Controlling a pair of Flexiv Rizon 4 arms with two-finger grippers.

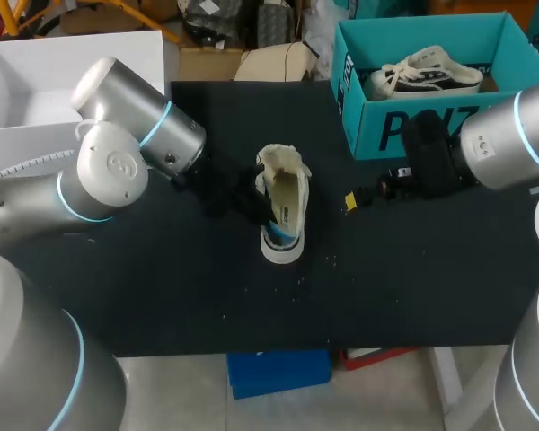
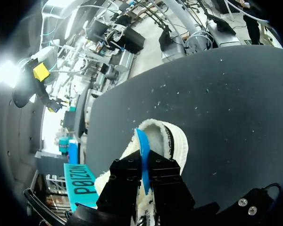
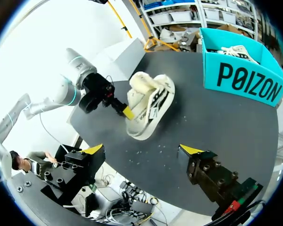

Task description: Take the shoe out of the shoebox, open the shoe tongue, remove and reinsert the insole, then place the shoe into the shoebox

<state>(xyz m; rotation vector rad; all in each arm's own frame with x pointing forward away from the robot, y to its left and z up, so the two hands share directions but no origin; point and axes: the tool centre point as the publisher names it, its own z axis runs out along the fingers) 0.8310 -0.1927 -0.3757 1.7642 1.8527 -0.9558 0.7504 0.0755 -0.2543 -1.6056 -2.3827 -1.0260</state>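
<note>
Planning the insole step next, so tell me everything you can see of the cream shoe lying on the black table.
The cream low-top shoe looks like soft fabric over a thick white rubber sole, with dark markings on its side and a blue strip at its opening, perhaps lining or insole. It rests near the middle of the black tabletop, mouth gaping upward. The left claw pinches the blue strip; the right claw hovers open, apart from it.
</note>
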